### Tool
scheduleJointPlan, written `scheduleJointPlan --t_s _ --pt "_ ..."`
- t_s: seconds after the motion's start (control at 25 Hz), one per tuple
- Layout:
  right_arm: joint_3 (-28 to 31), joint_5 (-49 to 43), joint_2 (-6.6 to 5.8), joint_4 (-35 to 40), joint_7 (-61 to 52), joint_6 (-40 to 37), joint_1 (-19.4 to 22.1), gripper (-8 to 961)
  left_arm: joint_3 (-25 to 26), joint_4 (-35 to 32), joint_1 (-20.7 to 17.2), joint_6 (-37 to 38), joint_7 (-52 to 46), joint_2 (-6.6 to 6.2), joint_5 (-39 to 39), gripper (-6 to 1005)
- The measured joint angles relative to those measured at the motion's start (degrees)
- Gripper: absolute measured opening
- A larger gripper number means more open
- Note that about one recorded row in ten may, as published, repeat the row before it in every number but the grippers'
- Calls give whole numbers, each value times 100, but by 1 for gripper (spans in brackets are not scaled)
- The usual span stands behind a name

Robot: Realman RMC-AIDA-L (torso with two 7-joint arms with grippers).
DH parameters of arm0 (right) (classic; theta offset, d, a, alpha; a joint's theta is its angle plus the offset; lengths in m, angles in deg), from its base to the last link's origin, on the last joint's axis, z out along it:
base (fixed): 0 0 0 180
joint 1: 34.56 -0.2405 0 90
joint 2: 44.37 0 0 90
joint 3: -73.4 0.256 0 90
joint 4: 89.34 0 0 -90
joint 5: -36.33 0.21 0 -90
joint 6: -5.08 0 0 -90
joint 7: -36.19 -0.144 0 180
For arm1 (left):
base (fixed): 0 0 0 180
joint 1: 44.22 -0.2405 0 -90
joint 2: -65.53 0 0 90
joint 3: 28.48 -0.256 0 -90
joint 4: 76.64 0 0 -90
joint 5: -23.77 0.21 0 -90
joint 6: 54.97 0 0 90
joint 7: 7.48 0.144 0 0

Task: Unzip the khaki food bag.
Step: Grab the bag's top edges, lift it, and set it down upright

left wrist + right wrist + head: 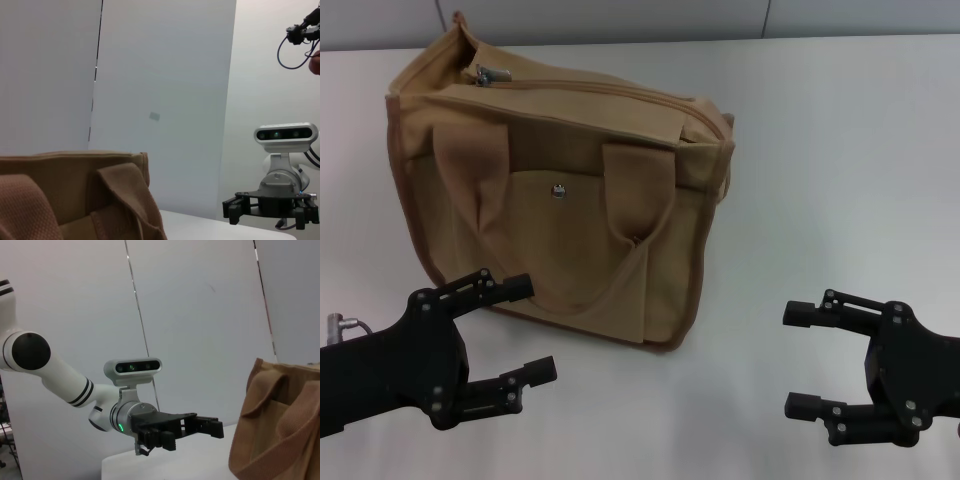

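Two end effectors, left (525, 330) and right (802, 358), both spread wide, grasping nothing | khaki food bag (570, 210) upright on table (840, 180), nearer left one | zipper pull (492, 73) untouched; judged unstarted.

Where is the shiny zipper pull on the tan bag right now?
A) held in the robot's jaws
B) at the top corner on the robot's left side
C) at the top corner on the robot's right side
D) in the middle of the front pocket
B: in the head view the metal zipper pull sits at the left far top corner of the khaki food bag, and neither gripper touches it.
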Motion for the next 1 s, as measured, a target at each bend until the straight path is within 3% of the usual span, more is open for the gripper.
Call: scheduleJointPlan --t_s 0.32,0.4,0.56,0.68,0.72,1.0 --pt "12 0 8 2 -4 33 -24 826 16 -5 -10 -1 49 -1 -6 816" --pt "16 0 9 3 -5 40 -25 824 272 -8 -36 17 157 4 -6 813" --pt "16 3 9 -3 -5 41 -11 818 1468 42 -207 -54 479 60 -10 806" --pt "15 6 8 -50 13 70 1 813 2672 39 -321 -514 580 213 -6 801" --pt "15 6 8 -50 13 70 1 812 2777 39 -319 -614 580 227 -3 800" --pt "0 8 8 -91 27 91 -23 802 2568 72 -1 -1381 589 275 35 788"
